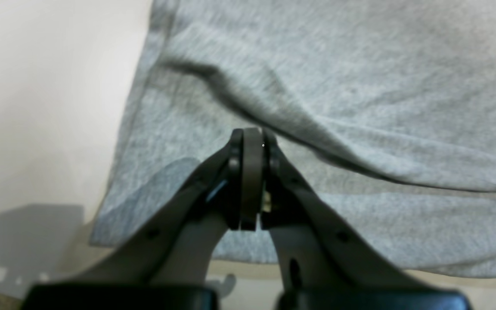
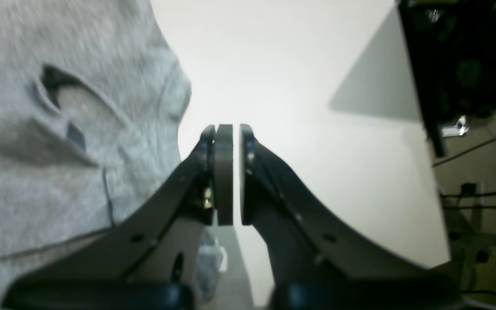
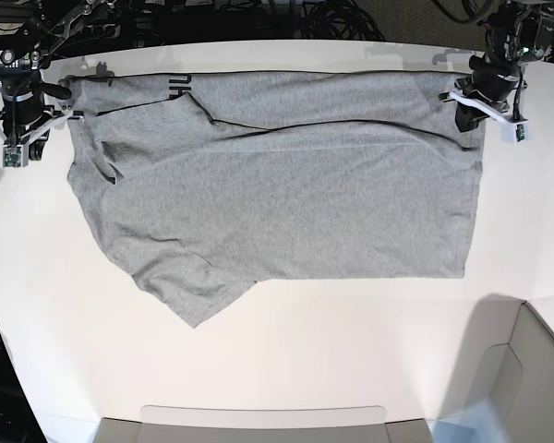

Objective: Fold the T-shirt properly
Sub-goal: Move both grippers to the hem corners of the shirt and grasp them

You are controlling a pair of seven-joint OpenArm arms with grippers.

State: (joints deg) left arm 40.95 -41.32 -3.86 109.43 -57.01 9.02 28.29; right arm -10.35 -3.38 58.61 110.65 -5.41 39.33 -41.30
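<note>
The T-shirt (image 3: 286, 198) lies spread on the white desk (image 3: 351, 351), plain grey side mostly up, with its far edge folded over toward the middle along a long crease that runs across the upper part of the cloth. A little dark lettering (image 3: 177, 86) shows near the far edge toward the base view's left. One sleeve (image 3: 189, 291) sticks out at the near left corner, pointing toward the desk's front. The left end effector (image 3: 468, 109) sits at the shirt's far corner on the base view's right; from its wrist camera the left end effector (image 1: 251, 142) has its two pads pressed together with no gap, hovering over a raised ridge of grey fabric (image 1: 299, 125), and no cloth can be seen caught between them. The right end effector (image 3: 39, 118) is at the opposite far corner, just off the shirt's edge; in its wrist view the right end effector (image 2: 236, 133) shows a thin slit between the pads with nothing in it, bare desk beyond and the shirt's collar region (image 2: 58, 94) off to one side. Dark cables and equipment (image 3: 258, 18) crowd the area behind the desk's far edge, and a pale tray-like form (image 3: 263, 423) sits at the front edge.
</note>
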